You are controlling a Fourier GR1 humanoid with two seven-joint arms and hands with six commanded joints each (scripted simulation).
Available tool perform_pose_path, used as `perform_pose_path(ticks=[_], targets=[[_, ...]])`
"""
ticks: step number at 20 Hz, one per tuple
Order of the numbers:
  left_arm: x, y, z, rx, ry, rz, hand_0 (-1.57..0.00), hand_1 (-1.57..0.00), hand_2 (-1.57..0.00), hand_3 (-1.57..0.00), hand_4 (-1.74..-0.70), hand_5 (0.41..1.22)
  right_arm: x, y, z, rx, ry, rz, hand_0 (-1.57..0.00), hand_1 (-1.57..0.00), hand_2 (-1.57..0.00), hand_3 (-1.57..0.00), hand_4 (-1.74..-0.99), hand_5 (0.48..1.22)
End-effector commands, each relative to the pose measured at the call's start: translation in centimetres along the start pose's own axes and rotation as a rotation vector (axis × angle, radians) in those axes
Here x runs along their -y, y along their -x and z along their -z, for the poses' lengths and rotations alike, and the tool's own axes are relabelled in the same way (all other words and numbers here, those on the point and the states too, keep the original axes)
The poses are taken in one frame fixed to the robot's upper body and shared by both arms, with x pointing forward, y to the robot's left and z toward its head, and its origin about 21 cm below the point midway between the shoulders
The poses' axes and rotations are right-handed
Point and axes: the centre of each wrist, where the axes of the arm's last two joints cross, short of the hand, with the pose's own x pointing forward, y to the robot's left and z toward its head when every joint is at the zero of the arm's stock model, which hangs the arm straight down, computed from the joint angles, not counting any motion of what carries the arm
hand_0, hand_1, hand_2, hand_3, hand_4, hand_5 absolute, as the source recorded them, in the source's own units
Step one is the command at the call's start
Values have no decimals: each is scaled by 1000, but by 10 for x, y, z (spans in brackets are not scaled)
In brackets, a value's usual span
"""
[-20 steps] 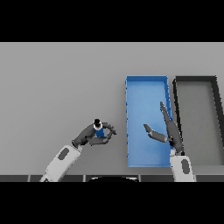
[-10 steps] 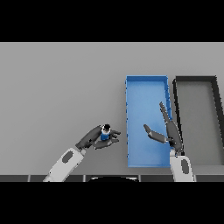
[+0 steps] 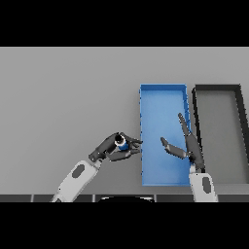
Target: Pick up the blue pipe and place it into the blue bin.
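The left hand has the blue pipe in its grasp, its fingers curled round the short piece with the thumb along its near side, so the pick-up looks done. The pipe sits in that hand just to the left of the blue bin, with the fingertips reaching about to the bin's left wall; whether it is lifted clear of the grey desk I cannot tell from this angle. The pipe is not over the bin's floor yet, so what is left, as I judge it, is the last bit of carry to the right, over the wall, and then the release inside. The right hand hangs over the near right part of the blue bin, fingers straight and spread, holding nothing, and could be in the way of a drop there. A black bin stands just right of the blue one.
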Motion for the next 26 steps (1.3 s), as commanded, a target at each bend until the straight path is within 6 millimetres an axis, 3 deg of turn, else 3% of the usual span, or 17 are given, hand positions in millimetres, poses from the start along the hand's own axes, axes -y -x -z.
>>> perform_pose_path(ticks=[1, 7, 11, 14, 16, 20, 23, 26], targets=[[0, -3, -1, 4, 12, -5, -1560, -1562, -1564, -1562, -1473, 1218, -1, 0, 0, 0, 0, -3, 1, 1, 1, 1, -1128, 564], [3, -16, 6, -14, 61, -4, -1568, -1569, -1569, -1569, -1473, 1220, 2, 0, 0, 7, -6, -23, 1, 1, 1, 1, -1124, 578], [3, -16, 7, -30, 65, -3, -1570, -1570, -1570, -1570, -1474, 1220, 10, -12, 8, 29, -37, -76, 1, 1, 1, 1, -1133, 578], [3, -13, 5, -28, 60, 2, -1570, -1571, -1571, -1571, -1474, 1220, 14, -18, 10, 29, -46, -79, 1, -3, 1, 1, -1191, 577], [3, -11, 4, -25, 60, 12, -1571, -1571, -1571, -1571, -1475, 1221, 16, -20, 12, 74, -55, -32, 1, -19, -18, 1, -1178, 569], [3, -12, 0, -26, 71, 15, -1571, -1571, -1571, -1571, -1475, 1221, 30, -53, 17, 276, -160, 93, 1, -11, -20, 1, -1169, 597], [3, -13, 3, -35, 68, 22, -1571, -1571, -1571, -1571, -1474, 1221, 42, -91, 21, 309, -300, 53, 1, -5, -10, 1, -1171, 579], [4, -13, 2, -36, 70, 26, -1571, -1571, -1571, -1571, -1473, 1221, 37, -124, 20, 337, -451, -11, 1, -2, -4, 1, -1194, 543]])
